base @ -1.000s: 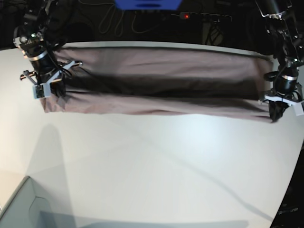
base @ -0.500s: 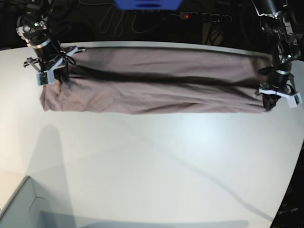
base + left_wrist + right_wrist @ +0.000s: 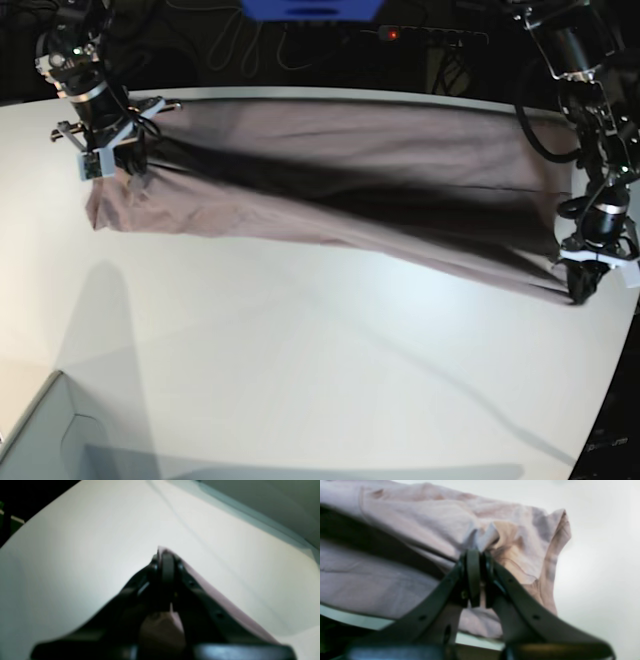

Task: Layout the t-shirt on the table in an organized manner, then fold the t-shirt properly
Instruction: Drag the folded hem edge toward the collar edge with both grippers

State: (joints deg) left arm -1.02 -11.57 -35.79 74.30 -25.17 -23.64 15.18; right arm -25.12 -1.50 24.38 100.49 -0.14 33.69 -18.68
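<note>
In the left wrist view, the white table (image 3: 75, 542) spread under a dim grey wall; the left gripper (image 3: 167, 562) pinched a mauve t-shirt (image 3: 225, 605) hem.

In the right wrist view, the right gripper (image 3: 476, 562) clamped bunched cloth of the shirt, near the table's edge.

In the base view, the shirt ran lengthwise along the table's far edge, stretched between both grippers, against a dark room.

Base cam: high, facing down across whole table (image 3: 330, 350). Wrist cams: close behind each pincer, looking along its fingers, blurred. All three share the t-shirt (image 3: 330, 180) and table surface.
</note>
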